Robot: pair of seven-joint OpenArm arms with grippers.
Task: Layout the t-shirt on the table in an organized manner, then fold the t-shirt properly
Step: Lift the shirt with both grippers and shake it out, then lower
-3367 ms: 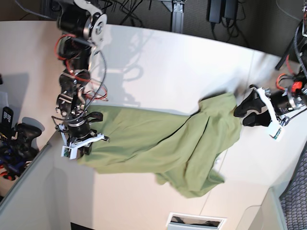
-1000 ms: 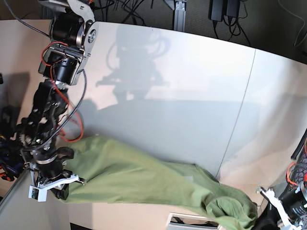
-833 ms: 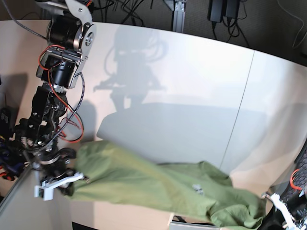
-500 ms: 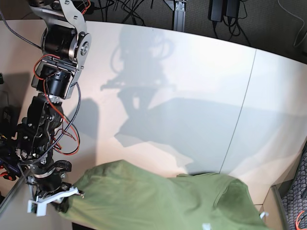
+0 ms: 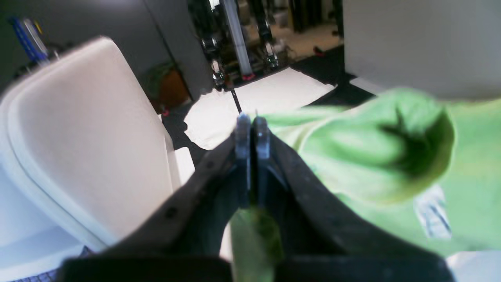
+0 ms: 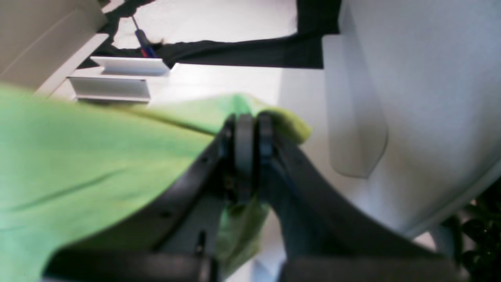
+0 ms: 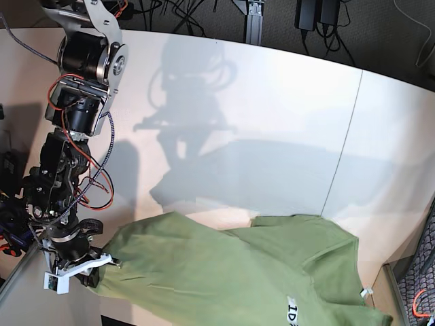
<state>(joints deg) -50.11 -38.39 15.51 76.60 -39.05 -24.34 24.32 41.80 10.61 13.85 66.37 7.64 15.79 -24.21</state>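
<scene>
The olive-green t-shirt hangs stretched along the base view's bottom edge and casts a shadow on the white table. On that view's left, my right gripper is shut on one end of the shirt. The right wrist view shows its jaws pressed together on the green cloth. My left gripper is outside the base view. It is shut, with cloth pinched between its fingers, and the t-shirt with a white tag bunches to its right. A printed tag shows near the neck opening.
A thin dark seam crosses the table. Cables and dark gear line the far edge, and dark objects sit off the table's left. A white moulded shell stands beside the left gripper. A white rail and a blue screwdriver lie beyond the right gripper.
The shirt has swung and spread out wider between the grippers, and its neck and printed tag have come into view. The left gripper has moved out of the base view at the bottom right.
</scene>
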